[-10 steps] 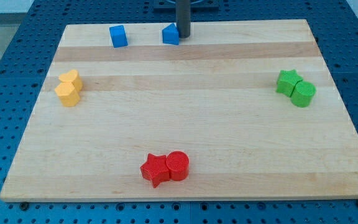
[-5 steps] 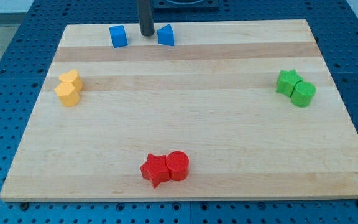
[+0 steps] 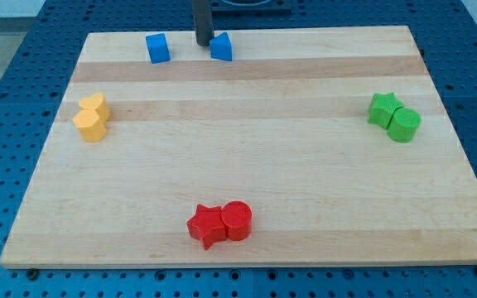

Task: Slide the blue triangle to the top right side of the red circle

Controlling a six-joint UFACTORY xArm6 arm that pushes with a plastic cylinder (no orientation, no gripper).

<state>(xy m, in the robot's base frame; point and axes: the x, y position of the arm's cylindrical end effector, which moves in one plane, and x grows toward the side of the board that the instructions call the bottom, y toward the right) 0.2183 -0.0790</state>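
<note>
A wide wooden board (image 3: 247,157) fills the view, resting on a blue perforated table (image 3: 7,99). Its middle is bare; the blocks sit near the edges. At the view's right, a green star (image 3: 383,108) touches a green cylinder (image 3: 403,125). At the view's left, two yellow blocks (image 3: 92,117) are pressed together, their shapes hard to make out. Near the bottom edge, a red star (image 3: 206,226) touches the red circle (image 3: 236,220) on its right.

Along the top edge stand a blue cube (image 3: 157,48) and, further right, the blue triangle (image 3: 221,47). The dark rod comes down between them, and the tip (image 3: 203,43) sits just beside the triangle's left face, possibly touching it. The arm carries no gripper, so nothing is held; the rod can only push.

The triangle lies immediately right of the tip, while its goal, up and right of the red circle, lies far toward the view's bottom. A push from here would likely send it rightward, so the tip probably needs to get above the triangle.
</note>
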